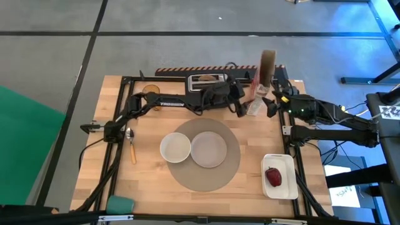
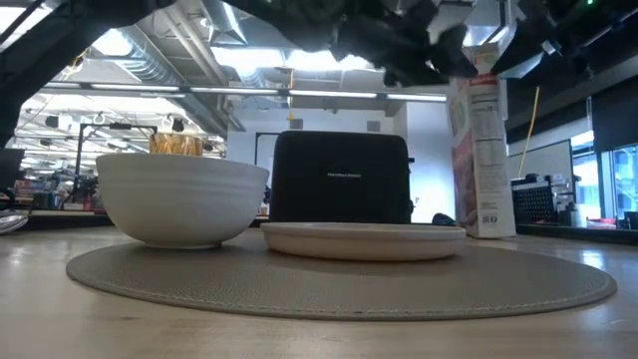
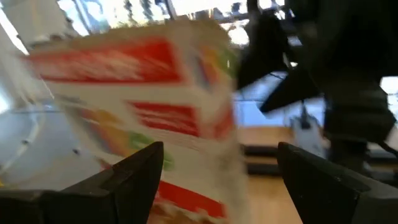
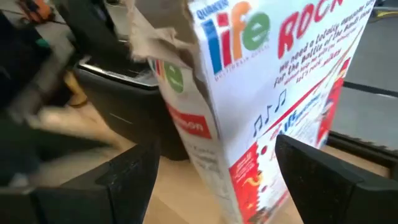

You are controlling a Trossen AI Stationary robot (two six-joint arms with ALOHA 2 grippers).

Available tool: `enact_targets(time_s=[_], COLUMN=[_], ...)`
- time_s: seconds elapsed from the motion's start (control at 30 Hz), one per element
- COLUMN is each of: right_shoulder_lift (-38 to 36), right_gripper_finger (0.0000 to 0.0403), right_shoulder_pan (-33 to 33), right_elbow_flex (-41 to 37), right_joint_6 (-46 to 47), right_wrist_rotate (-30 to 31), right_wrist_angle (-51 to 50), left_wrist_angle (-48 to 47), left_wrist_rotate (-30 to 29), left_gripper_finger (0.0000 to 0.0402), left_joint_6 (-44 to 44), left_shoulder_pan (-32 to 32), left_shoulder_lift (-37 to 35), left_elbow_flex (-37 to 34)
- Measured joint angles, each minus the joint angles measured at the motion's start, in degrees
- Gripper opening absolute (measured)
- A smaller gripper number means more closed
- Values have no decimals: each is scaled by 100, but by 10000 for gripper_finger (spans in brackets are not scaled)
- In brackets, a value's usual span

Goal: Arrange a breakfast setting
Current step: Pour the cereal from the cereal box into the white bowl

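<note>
A round grey mat (image 1: 206, 156) lies mid-table with a white bowl (image 1: 175, 148) and a small white plate (image 1: 209, 150) on it. A wooden-handled spoon (image 1: 131, 145) lies left of the mat. An amber tumbler (image 1: 150, 95) stands at the far left. A red fruit (image 1: 273, 176) lies in a white tray (image 1: 279, 190) at the near right. The bagel shows in the toaster's slot. A cereal box (image 1: 261, 87) stands at the far right. My left gripper (image 1: 240, 105) and my right gripper (image 1: 272, 104) are both open, one on each side of the box. My left gripper has the cereal box (image 3: 143, 106) in front of its open fingers; I cannot tell whether they touch it. My right gripper has the box's upper part between its open fingers; I cannot tell whether they touch it. The box stands on the table (image 2: 483, 231).
A black toaster (image 1: 208, 80) stands at the far edge, just left of the cereal box, close under my left arm. A teal object (image 1: 120, 204) lies at the near left corner. Bare wood shows in front of the mat.
</note>
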Motion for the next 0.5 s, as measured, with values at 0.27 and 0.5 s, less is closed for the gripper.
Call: enact_targets(time_s=[0.27, 0.5], right_shoulder_lift=[3, 8], right_gripper_finger=[308, 308], right_shoulder_pan=[-1, -4], right_elbow_flex=[0, 0], right_joint_6=[232, 268], right_wrist_rotate=[247, 211], right_wrist_angle=[129, 115], left_wrist_angle=[68, 86], left_wrist_rotate=[163, 216], left_gripper_finger=[309, 309], left_joint_6=[-115, -111], left_shoulder_pan=[-162, -193], left_shoulder_lift=[387, 436], left_elbow_flex=[-2, -2])
